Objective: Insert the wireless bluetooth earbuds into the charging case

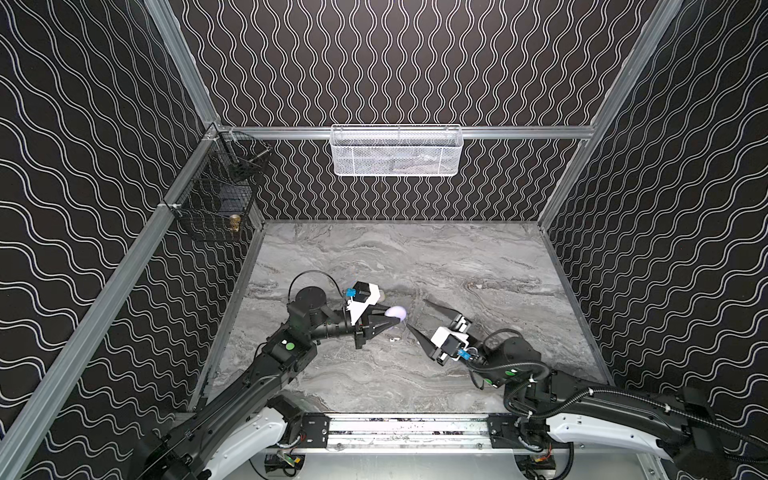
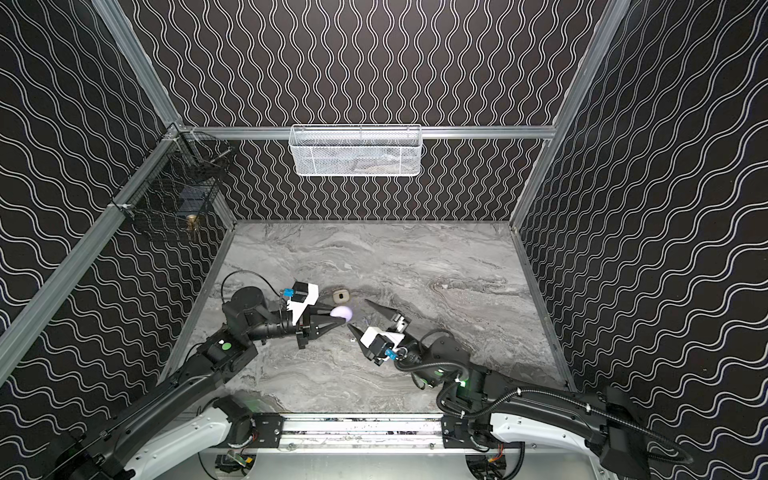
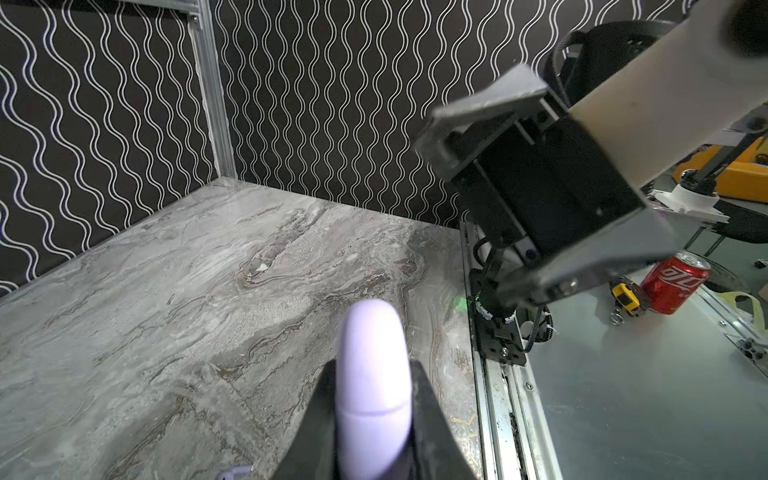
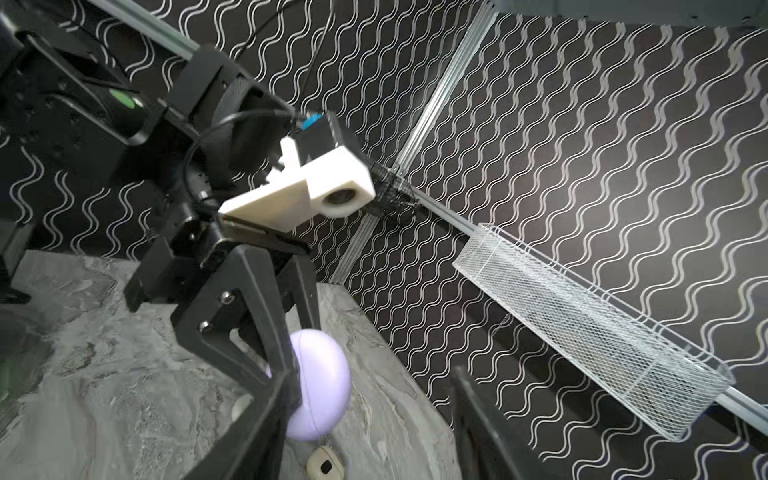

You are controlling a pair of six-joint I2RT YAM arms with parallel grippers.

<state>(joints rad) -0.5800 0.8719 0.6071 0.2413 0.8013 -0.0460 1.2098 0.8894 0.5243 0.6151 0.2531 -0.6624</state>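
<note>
Here, the lavender charging case [image 1: 396, 312] is being clamped edge-on by the left gripper [image 1: 390, 319], its arm raised and reaching toward the middle. A white earbud [image 1: 392, 340] is being seen on the marble table [image 1: 478, 257] just in front of the case. The right gripper [image 1: 415, 312] is being held apart, facing the case. The white script on the red can [image 3: 675, 282] is being left unread.

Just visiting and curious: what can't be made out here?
- Lavender case: shut, so its inside is hidden in every view.
- White speck: too small in both top views to identify.
- White basket: mesh blurs its contents.
- Beige case: cut by the right wrist view's edge.
</note>
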